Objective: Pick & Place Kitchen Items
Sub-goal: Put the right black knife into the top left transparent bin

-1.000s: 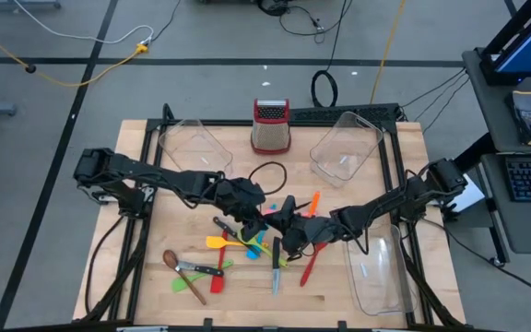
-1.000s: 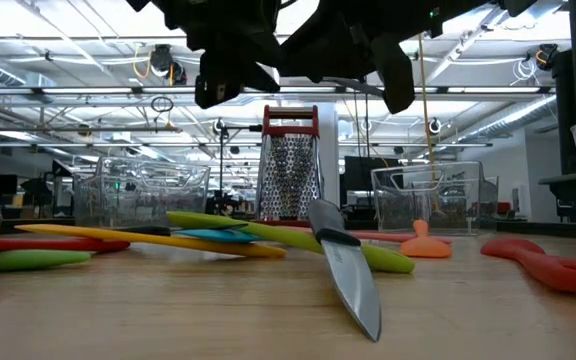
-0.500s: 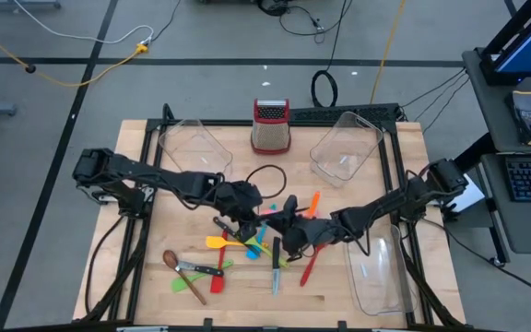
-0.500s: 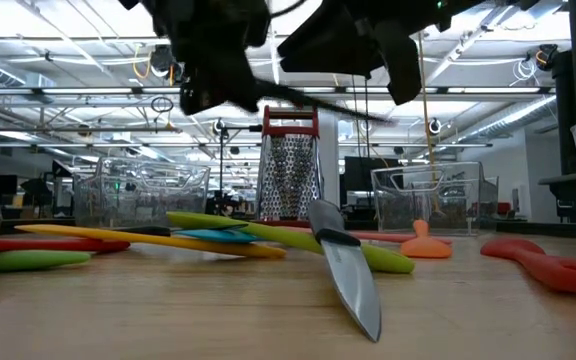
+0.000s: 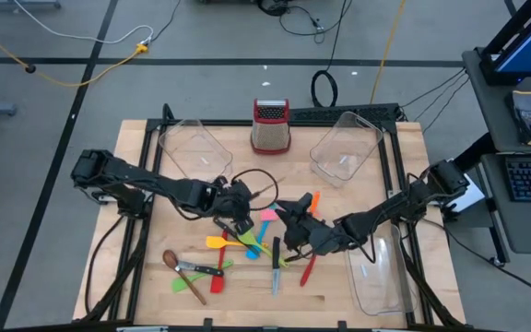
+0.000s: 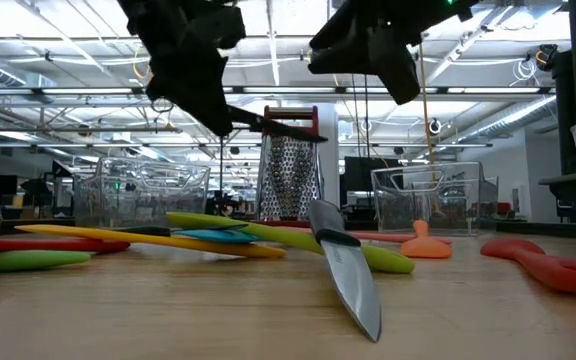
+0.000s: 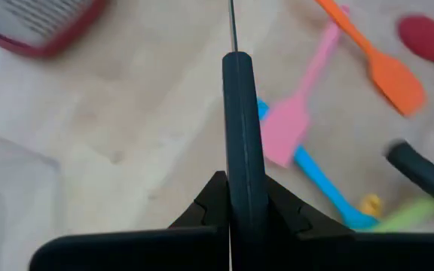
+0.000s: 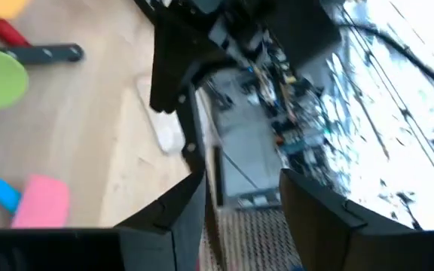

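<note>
My left hand [image 6: 230, 118] has just clamped the black-handled knife [image 7: 241, 150]; my right hand [image 8: 239, 197] has opened, handing it over mid-worktop.

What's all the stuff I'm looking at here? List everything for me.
knife in the air: one, black handle, gripped above the table
knives lying down: three, black handles, in the pile
spatulas: at least five; orange, pink, blue, yellow, green; mid-table pile
spoons: one brown at the pile's left, at least one red
grater: one, metal with red top, back middle
bins: three, clear; two at the back, one front right
table: one, pale wood
left gripper: closed on the raised knife's handle
right gripper: open, empty, over the pile
</note>
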You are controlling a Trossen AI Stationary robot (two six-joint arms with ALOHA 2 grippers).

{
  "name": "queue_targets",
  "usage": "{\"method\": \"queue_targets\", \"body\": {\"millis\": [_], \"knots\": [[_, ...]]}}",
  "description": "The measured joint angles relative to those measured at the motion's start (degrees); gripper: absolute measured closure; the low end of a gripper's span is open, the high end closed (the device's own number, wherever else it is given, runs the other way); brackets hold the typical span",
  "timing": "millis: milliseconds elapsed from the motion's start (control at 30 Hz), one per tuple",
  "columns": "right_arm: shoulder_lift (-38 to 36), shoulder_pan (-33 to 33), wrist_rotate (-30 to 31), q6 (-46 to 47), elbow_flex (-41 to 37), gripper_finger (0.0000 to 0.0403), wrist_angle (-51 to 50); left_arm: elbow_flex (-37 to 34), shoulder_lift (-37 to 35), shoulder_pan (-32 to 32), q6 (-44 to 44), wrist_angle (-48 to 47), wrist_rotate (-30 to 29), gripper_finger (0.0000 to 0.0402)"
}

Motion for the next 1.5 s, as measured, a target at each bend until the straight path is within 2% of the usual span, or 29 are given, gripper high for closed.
{"method": "queue_targets", "body": {"millis": [333,600,733,967,1133,1267,1367,1500], "knots": [[-0.1,4.0,9.5,6.2,-7.6,0.0251,0.0,0.1,-1.4,-7.3,-5.3,-1.1,-21.9,0.0373],[-1.6,7.2,11.2,15.1,-14.3,0.0265,2.3,0.0,-1.9,-18.8,-6.9,-0.2,-35.1,0.0373],[-3.8,7.7,7.7,18.6,-15.5,0.027,3.8,0.0,-1.9,-25.1,-6.1,2.8,-39.3,0.0373],[-8.2,7.1,-7.2,22.4,-16.7,0.0279,5.2,0.0,-1.9,-34.9,-3.5,8.1,-45.8,0.0373],[-9.6,6.9,-14.1,22.4,-16.7,0.0285,5.8,0.0,-1.9,-39.6,2.5,14.8,-46.8,0.0373],[-9.5,6.9,-16.1,21.7,-16.7,0.0287,5.8,0.0,-1.9,-42.0,10.1,22.4,-44.8,0.0373],[-9.5,6.9,-16.1,20.9,-16.7,0.0287,5.7,0.0,-1.9,-42.9,18.0,29.8,-38.8,0.0373],[-9.5,6.9,-16.1,19.3,-16.7,0.0287,6.5,0.0,-1.9,-42.3,28.4,38.6,-25.6,0.0373]]}}
